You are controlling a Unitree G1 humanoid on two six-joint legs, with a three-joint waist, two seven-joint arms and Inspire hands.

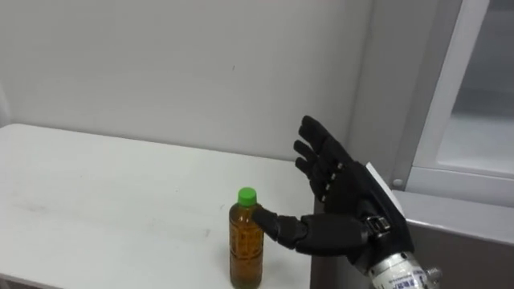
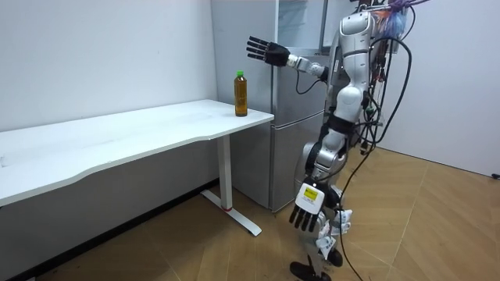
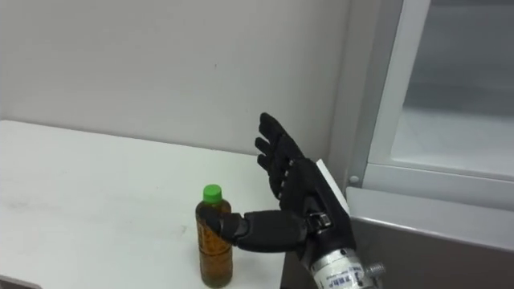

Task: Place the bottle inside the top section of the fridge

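Where the robot stood: upright on the wooden floor [image 2: 406, 226], on the fridge side of the bottle [image 1: 246, 241], with its right arm stretched out towards it.
Bottle: upright on the white table [image 1: 96, 193], amber inside, with a green cap [image 1: 246, 195], free of both hands.
Edges by the bottle: the table's end edge ran just beside it on the fridge side, and the grey fridge [image 2: 289, 140] rose just past that edge.
Open room round the bottle: bare tabletop spread wide on the side away from the fridge. A strip of tabletop lay between the bottle and the pale wall [image 1: 161, 64] behind it. The air above the cap was free.
Right hand [image 1: 353, 213]: raised on the fridge side of the bottle, with the palm turned towards it.
Right hand's fingers [image 1: 317, 148]: straight and spread apart, holding nothing.
Thumb [image 1: 281, 227]: stuck out towards the bottle's shoulder and overlapped it in the eye views. The room view showed the hand higher than the cap and apart from the bottle.
Left hand [image 2: 308, 207]: hung low at the robot's side, well apart from the bottle, with its fingers loose and holding nothing.
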